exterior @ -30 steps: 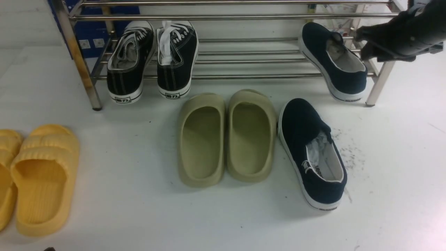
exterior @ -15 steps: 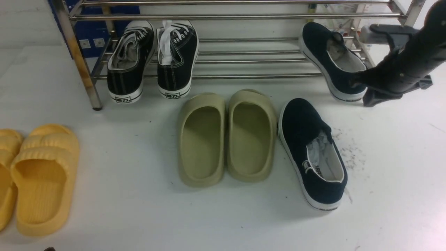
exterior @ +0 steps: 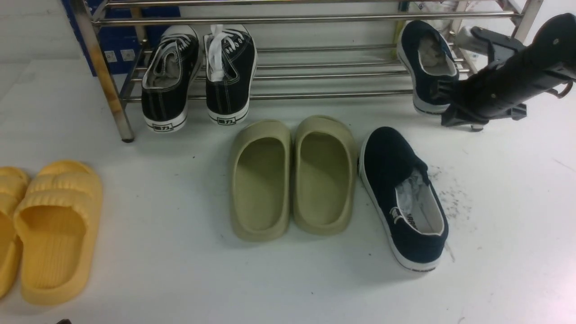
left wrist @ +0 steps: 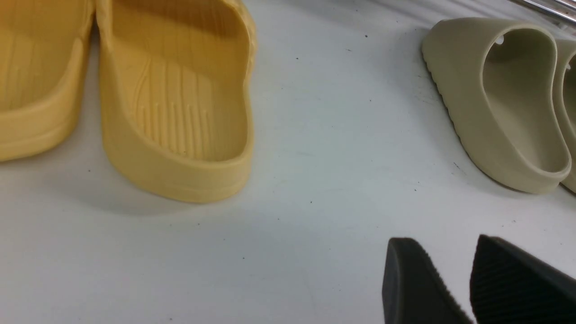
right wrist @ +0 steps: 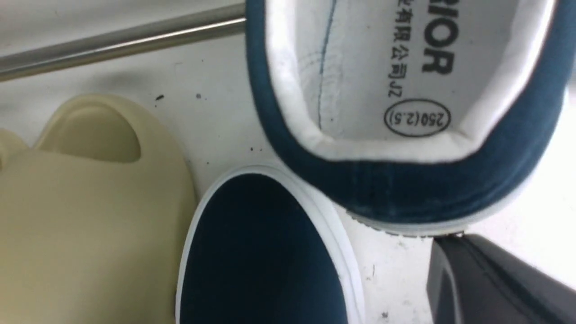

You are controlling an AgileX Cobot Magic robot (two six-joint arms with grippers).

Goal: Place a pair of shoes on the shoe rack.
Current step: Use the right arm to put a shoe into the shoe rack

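Note:
One navy slip-on shoe point(exterior: 427, 63) lies on the lower bars of the steel shoe rack point(exterior: 315, 19) at its right end, heel toward me. My right gripper point(exterior: 445, 96) is shut, holds nothing, and presses against that heel. In the right wrist view its fingers point(right wrist: 486, 279) touch the white sole of this shoe point(right wrist: 405, 184). The second navy shoe point(exterior: 400, 193) lies on the floor in front of the rack, and its toe shows in the right wrist view point(right wrist: 261, 252). My left gripper point(left wrist: 443, 252) is open and empty, low over bare floor.
Black lace-up sneakers point(exterior: 198, 72) sit on the rack's left part. Olive slippers point(exterior: 292, 175) lie on the floor next to the navy shoe. Yellow slippers point(exterior: 49, 225) lie at the near left, close to my left gripper point(left wrist: 175, 103).
My right gripper came down behind the racked navy shoe and pushed its heel. The shoe turned straighter and slid further onto the bars. The rack shifted slightly.

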